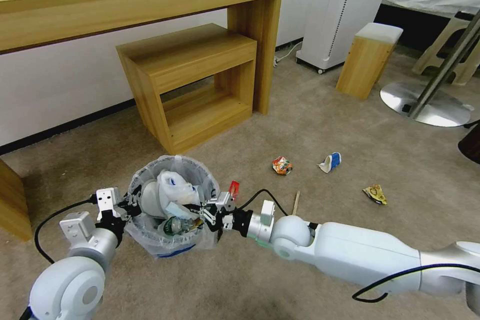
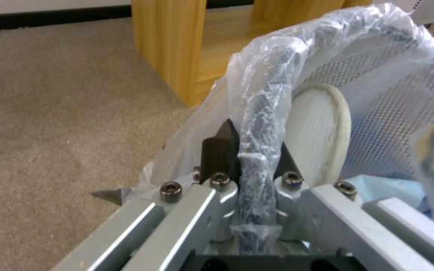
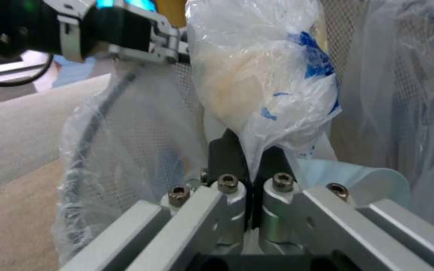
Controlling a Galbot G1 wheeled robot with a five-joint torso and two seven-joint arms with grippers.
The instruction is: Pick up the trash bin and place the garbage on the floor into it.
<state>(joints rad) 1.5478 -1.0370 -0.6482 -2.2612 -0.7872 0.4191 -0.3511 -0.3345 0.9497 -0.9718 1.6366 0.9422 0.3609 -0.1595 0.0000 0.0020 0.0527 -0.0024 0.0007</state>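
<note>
Bin (image 1: 172, 207) rim is pinched by the left hand (image 2: 249, 150). Right hand (image 3: 249, 150) is clamped on a bagged wad (image 3: 262, 75) inside; I'd let go low so nothing tips.

The right gripper (image 3: 251, 150) has its jaws closed on a white, blue-marked plastic wrapper (image 3: 262, 75) inside the trash bin (image 3: 141, 124).

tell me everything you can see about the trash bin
The trash bin is a small round grey mesh basket lined with a crinkly translucent bag bearing blue marks, folded over its rim. It stands upright over the beige carpet, stuffed with litter. The left gripper is shut on its bag-wrapped rim; the right gripper pinches a white blue-marked plastic bag at the opposite side.
</note>
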